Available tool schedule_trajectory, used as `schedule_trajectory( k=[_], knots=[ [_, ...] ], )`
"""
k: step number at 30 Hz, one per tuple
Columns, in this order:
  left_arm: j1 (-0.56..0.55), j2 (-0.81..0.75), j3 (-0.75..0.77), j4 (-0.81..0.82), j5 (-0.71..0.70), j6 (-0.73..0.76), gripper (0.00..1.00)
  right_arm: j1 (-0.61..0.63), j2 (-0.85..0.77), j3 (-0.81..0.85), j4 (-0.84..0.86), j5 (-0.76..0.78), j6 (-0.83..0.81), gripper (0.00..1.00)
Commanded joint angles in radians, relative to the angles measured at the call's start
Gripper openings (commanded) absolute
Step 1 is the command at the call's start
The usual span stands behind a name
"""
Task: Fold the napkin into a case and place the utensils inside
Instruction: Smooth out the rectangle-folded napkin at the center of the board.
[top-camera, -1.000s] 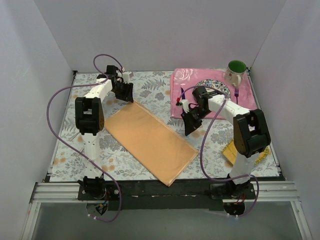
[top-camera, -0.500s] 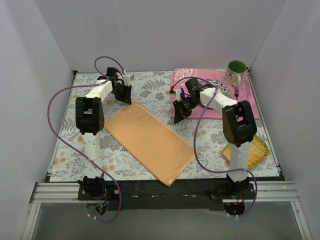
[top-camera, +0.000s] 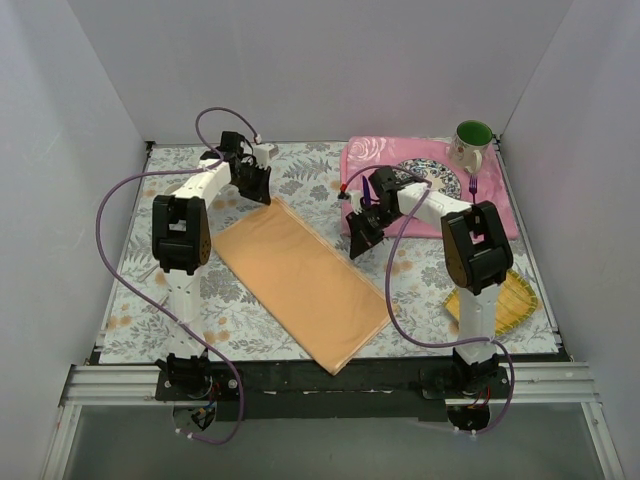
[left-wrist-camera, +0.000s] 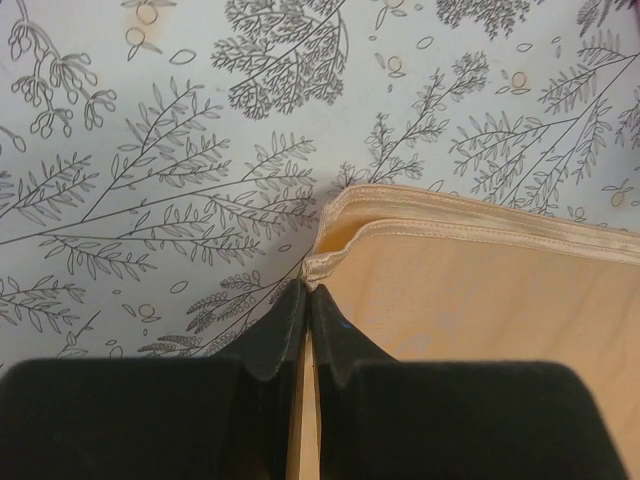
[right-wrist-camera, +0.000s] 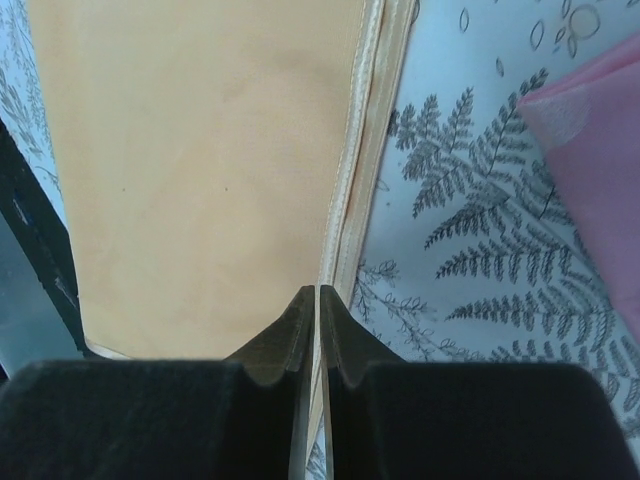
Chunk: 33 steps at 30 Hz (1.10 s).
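- Peach-orange cloth, the folded napkin (top-camera: 300, 285), lies flat as a long rectangle just off the near-left side of the pink floral placemat (top-camera: 365, 155).
- Its long axis runs on a diagonal. The far end sits level with the placemat's left edge, and the near end angles away toward the front of the table.
- The left gripper (top-camera: 262, 193) is at the napkin's far corner, on the long edge that faces the placemat. Its fingers are pressed right together, with the doubled hem nipped between the tips.
- The right gripper (top-camera: 357, 245) is further down that same placemat-side edge, closer to the placemat than the left one. Its jaws are all but closed, with nothing caught between them and the peach hem lying flat beneath.
- Both grippers are at one long edge, and the rest of the cloth lies on the side away from the placemat.
- I judge the coming move to be the left gripper opening and letting go of the hem.
- The slim purple fork (top-camera: 472, 187) waits on the placemat's right part beside the green-lined mug (top-camera: 472, 140), well apart from the napkin.
- I can't pick out the knife behind the right arm.
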Motion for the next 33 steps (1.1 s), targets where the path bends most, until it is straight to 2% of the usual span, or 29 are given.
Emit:
schedule_trajectory(
  k=[1,5,6,9,15,24,32,33],
  knots=[
    [-0.014,-0.073,0.003,0.016,-0.004,0.015,0.01,0.002,-0.111,-0.038,-0.105,-0.009,-0.088,0.16],
    [-0.014,-0.064,0.006,-0.003,-0.03,0.006,0.21,0.005,-0.18,-0.127,-0.27,0.05,-0.228,0.24],
    [-0.014,-0.079,-0.003,0.003,-0.033,0.001,0.23,0.005,-0.215,-0.149,-0.331,0.066,-0.254,0.25],
    [-0.014,-0.105,-0.046,0.046,-0.035,-0.023,0.32,0.01,-0.307,-0.242,-0.378,0.124,-0.329,0.29],
    [-0.014,-0.133,-0.072,0.066,-0.021,-0.065,0.36,0.047,-0.346,-0.363,-0.412,0.231,-0.328,0.32],
    [-0.014,-0.16,-0.091,0.086,-0.023,-0.076,0.38,0.054,-0.248,-0.379,-0.4,0.236,-0.268,0.33],
    [-0.014,-0.171,-0.103,0.094,-0.013,-0.071,0.39,0.056,-0.191,-0.364,-0.358,0.247,-0.211,0.39],
    [-0.014,-0.173,-0.102,0.094,-0.015,-0.071,0.39,0.054,-0.187,-0.361,-0.354,0.25,-0.207,0.42]
  ],
)
